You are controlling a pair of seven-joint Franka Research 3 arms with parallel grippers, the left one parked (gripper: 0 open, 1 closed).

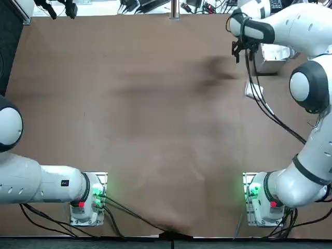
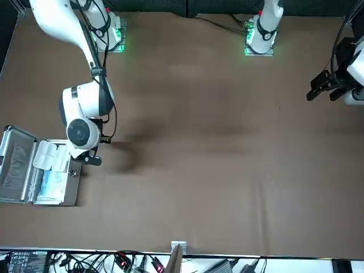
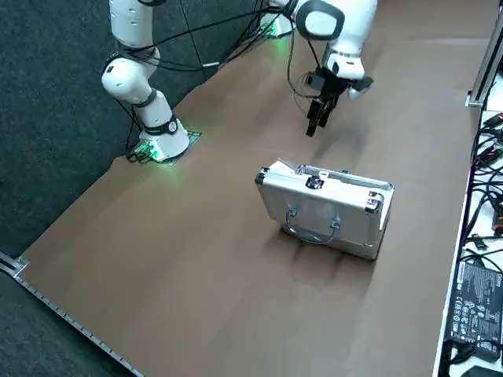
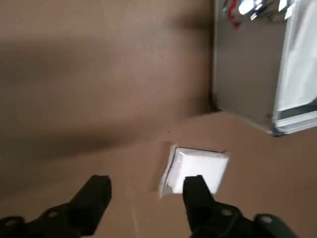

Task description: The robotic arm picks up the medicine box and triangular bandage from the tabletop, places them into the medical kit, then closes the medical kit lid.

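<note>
The medicine box is a small white box lying on the brown table, just beyond one fingertip of my right gripper, which is open and holds nothing. From overhead the medicine box lies a little nearer the robot than the gripper. The silver medical kit stands open beside the gripper. The lumpy white triangular bandage lies inside it. The medical kit lid is raised on the side away from the arm, its handle facing outward.
The robotic arm reaches along the table's right side, cables trailing from it. A table edge with cables and a black device runs close behind the kit. Open brown tabletop spreads to the left of the gripper.
</note>
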